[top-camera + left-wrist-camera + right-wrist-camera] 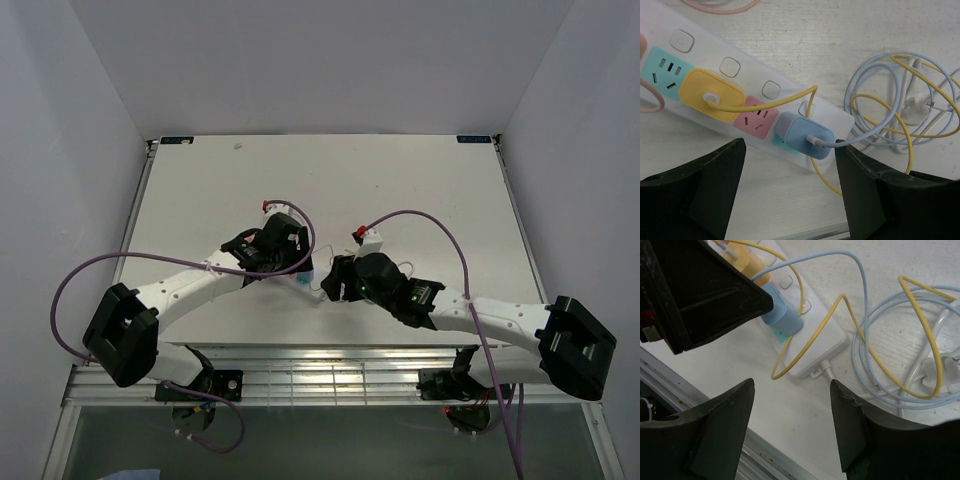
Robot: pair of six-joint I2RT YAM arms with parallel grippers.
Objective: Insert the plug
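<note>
A white power strip (740, 75) with coloured sockets lies slanted across the left wrist view. A yellow plug (711, 95) sits in one socket. The blue plug (805, 137) stands in the teal socket at the strip's end, its pale blue cable (875, 125) running right. My left gripper (790, 146) is open just short of the blue plug, and its right fingertip (845, 150) is close to the cable. My right gripper (792, 384) is open over bare table below the strip's end (825, 347). In the top view both grippers (300, 268) (335, 285) meet near the table's middle front.
Loose coils of yellow cable (935, 365) and pale blue cable (865, 355) lie right of the strip. A pink cable (720, 7) runs along the far side. The table's metal front edge (765, 455) is just below the right gripper.
</note>
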